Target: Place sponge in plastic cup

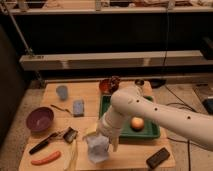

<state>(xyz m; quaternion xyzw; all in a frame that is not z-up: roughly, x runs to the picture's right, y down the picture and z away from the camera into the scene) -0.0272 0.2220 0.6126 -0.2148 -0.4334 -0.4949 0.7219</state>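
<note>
The tool [106,141] hangs low at 6 o'clock on the surface [90,95], just over a pale see-through thing [97,149]. I cannot tell what that thing is, or if the tool is open or closed. The sponge [78,107] lies flat at 9 o'clock, well apart from the tool, so I think it is not picked up yet. The blue plastic cup [62,92] stands at 10 o'clock, near the sponge — mouth up, ready to take it. No words can be read.

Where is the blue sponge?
In the camera view, the sponge lies on the table's left half, between the plastic cup and the green tray; the end effector hovers nearer the front edge.
</note>
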